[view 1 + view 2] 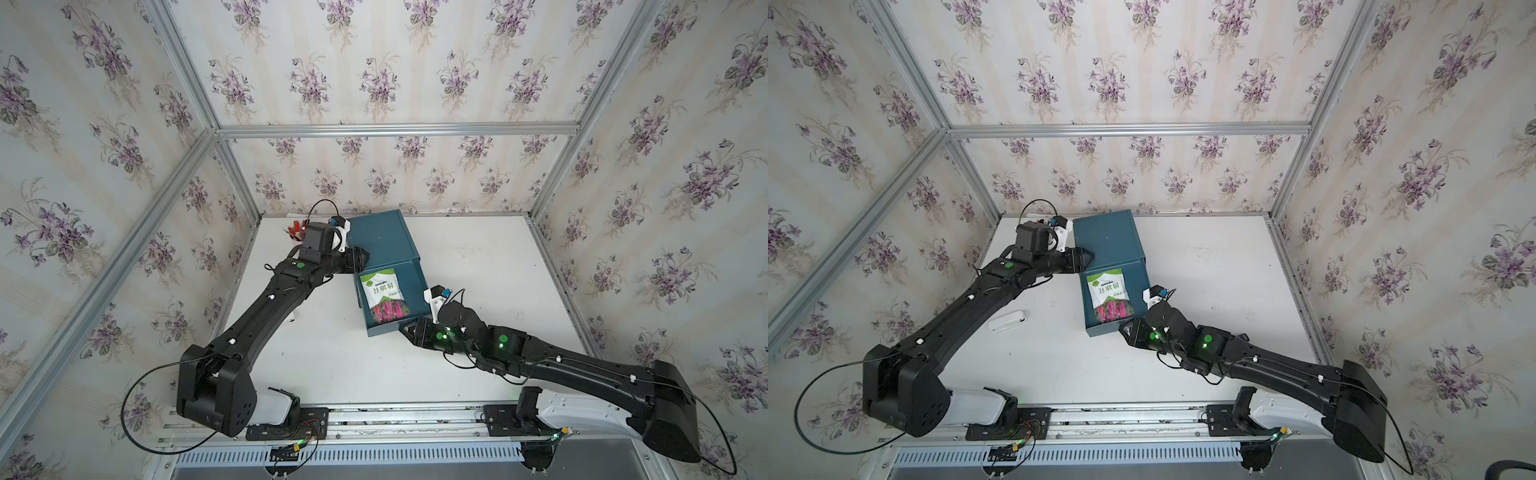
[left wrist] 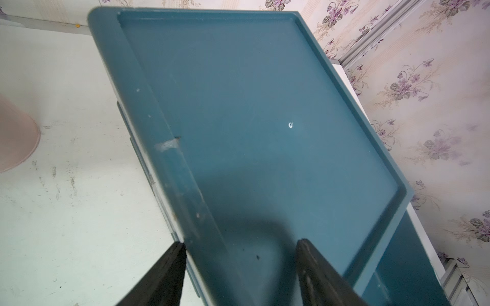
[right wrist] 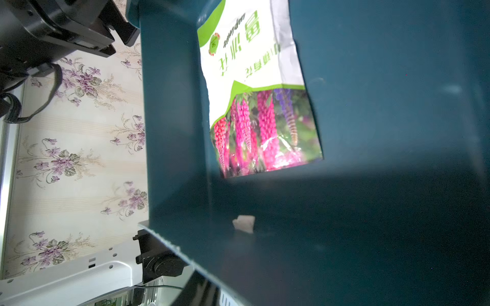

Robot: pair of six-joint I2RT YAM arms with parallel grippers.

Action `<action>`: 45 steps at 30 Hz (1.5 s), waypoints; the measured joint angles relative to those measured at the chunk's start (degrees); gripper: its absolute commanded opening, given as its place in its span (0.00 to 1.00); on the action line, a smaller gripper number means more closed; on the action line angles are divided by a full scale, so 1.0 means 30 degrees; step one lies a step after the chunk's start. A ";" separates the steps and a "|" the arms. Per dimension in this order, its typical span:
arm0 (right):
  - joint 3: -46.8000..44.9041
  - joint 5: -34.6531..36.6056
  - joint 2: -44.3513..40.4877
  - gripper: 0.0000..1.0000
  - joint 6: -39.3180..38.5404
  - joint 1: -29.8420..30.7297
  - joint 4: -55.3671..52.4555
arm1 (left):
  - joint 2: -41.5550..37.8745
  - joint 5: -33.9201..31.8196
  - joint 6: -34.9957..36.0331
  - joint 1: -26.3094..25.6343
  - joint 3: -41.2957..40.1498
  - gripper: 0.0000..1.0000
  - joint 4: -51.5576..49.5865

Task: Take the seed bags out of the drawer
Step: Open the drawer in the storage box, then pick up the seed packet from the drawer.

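One seed bag [image 1: 382, 297] [image 1: 1109, 295] [image 3: 254, 92], white and green with pink-red flower spikes, lies flat in the pulled-out teal drawer [image 1: 384, 330] [image 1: 1106, 330]. The drawer sticks out of a teal box [image 1: 382, 237] [image 1: 1108, 237] [image 2: 265, 106]. My left gripper [image 1: 360, 259] [image 1: 1086, 255] [image 2: 240, 242] rests at the box's left front corner. Its jaws stand apart, one finger by the side wall and the other over the top. My right gripper [image 1: 409, 328] [image 1: 1126, 330] is at the drawer's front right corner. Only one finger [image 3: 201, 290] shows, outside the front wall.
A pink cup [image 1: 296, 230] [image 2: 16, 137] holding red pens stands at the back left, behind my left wrist. A small white object [image 1: 1007, 322] lies on the white table under my left arm. Aluminium posts and flowered walls close in the table.
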 measured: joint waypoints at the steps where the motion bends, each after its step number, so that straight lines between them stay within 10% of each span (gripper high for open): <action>1: 0.0087 0.0036 -0.0066 0.50 -0.0007 0.0000 -0.0197 | 0.0000 0.0000 0.0000 0.0000 0.0000 0.68 0.0000; 14: 0.4794 -0.0619 -0.0809 0.67 -0.1195 -0.0146 -0.6819 | -0.0007 0.0000 -0.0073 0.0000 -0.0007 0.68 0.0000; 45: 1.4280 -0.2127 1.0018 0.59 -0.9566 -0.4452 -1.2021 | 0.0379 0.0138 -0.1311 0.0000 0.0408 0.63 -0.0554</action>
